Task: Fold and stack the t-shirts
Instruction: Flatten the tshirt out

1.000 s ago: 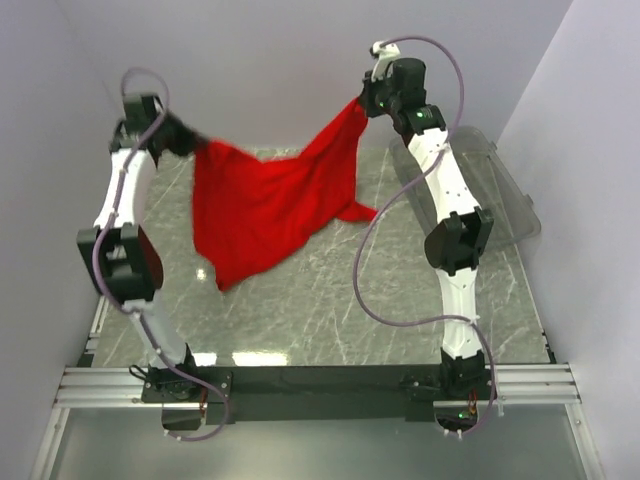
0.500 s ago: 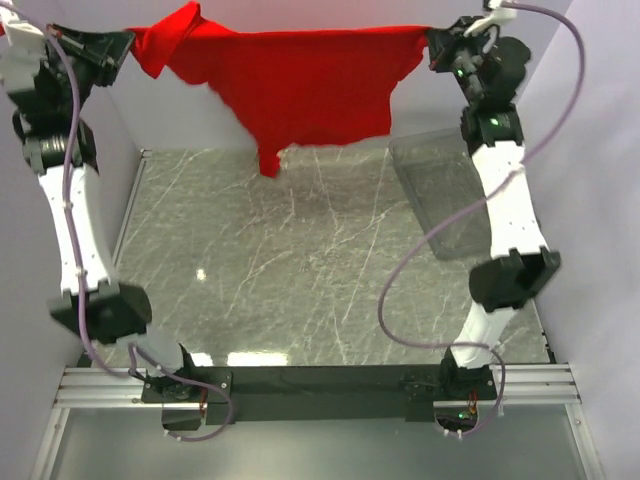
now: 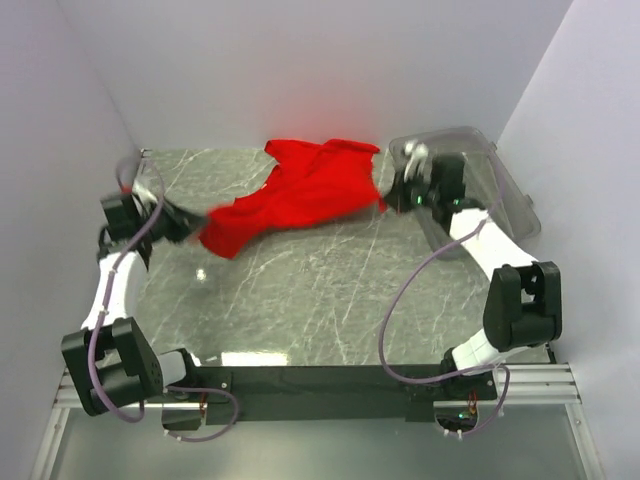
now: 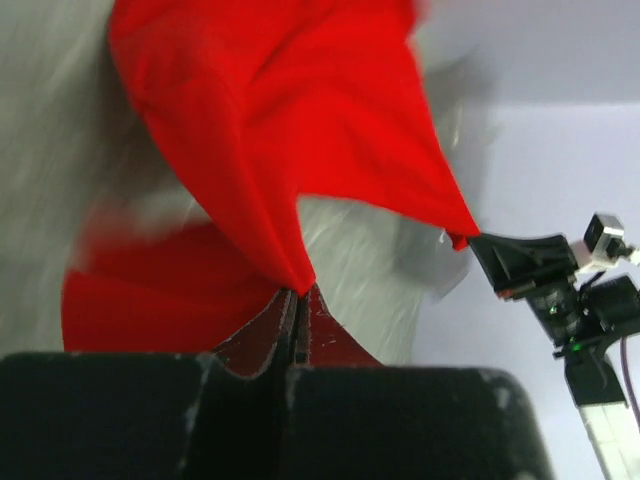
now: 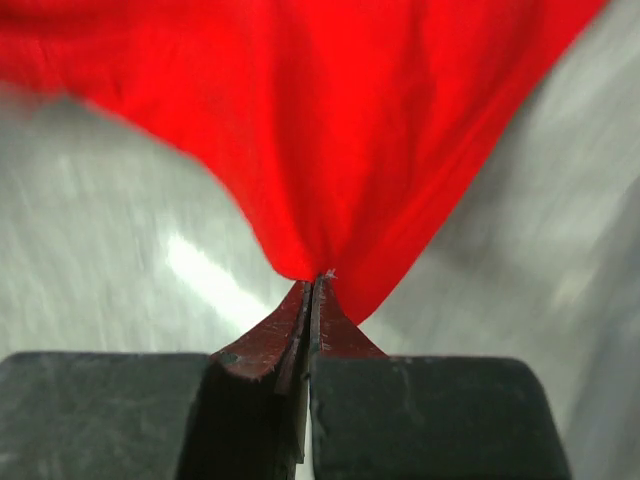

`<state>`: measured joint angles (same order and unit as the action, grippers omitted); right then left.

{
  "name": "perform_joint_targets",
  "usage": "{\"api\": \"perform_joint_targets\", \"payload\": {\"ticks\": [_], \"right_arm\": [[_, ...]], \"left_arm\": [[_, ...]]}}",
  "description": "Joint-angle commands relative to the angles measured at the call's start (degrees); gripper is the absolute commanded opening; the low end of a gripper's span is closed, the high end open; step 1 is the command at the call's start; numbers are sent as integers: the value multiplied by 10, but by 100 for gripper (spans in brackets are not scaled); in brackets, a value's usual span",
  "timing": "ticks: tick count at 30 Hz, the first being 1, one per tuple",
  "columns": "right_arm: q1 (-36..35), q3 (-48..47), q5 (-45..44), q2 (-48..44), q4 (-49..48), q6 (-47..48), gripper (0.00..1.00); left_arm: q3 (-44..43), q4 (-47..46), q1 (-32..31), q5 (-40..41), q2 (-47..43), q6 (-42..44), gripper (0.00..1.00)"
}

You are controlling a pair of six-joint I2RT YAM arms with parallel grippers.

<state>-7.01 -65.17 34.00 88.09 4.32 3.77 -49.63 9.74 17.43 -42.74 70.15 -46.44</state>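
A bright red t-shirt (image 3: 300,195) stretches low over the marble table between both arms, from near left to far right, rumpled at its far end. My left gripper (image 3: 198,228) is shut on its left corner; the left wrist view shows the red cloth (image 4: 280,150) pinched at the fingertips (image 4: 300,292). My right gripper (image 3: 390,195) is shut on the right edge; in the right wrist view the cloth (image 5: 330,130) bunches into the closed tips (image 5: 315,278). Both wrist views are motion-blurred.
A clear plastic bin (image 3: 500,185) stands at the far right, right behind the right arm's wrist. White walls close in the table on the left, back and right. The marble tabletop (image 3: 320,300) lies bare in front of the shirt.
Both arms have swung down from high at the back wall to about a hand's length above the table. The shirt, held spread in the air half a second ago, now lies low across the far half.
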Motion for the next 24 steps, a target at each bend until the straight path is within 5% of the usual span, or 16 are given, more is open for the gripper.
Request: {"api": "perform_joint_targets", "payload": {"ticks": [1,6,13,19,24], "right_arm": [[-5,78,8,-72,27,87,0],[-6,148,0,-86,89,151,0],[-9,165,-7,-107,146,218,0],[-10,161,20,-193,206,265,0],[-9,201,-1,-227,285,313,0]], "left_arm": [[67,71,2,-28,-72,98,1],[131,164,1,-13,-91,128,1],[69,311,-2,50,-106,144,1],[49,267,-4,77,-192,16,1],[35,361,-2,87,-255,-39,0]]}}
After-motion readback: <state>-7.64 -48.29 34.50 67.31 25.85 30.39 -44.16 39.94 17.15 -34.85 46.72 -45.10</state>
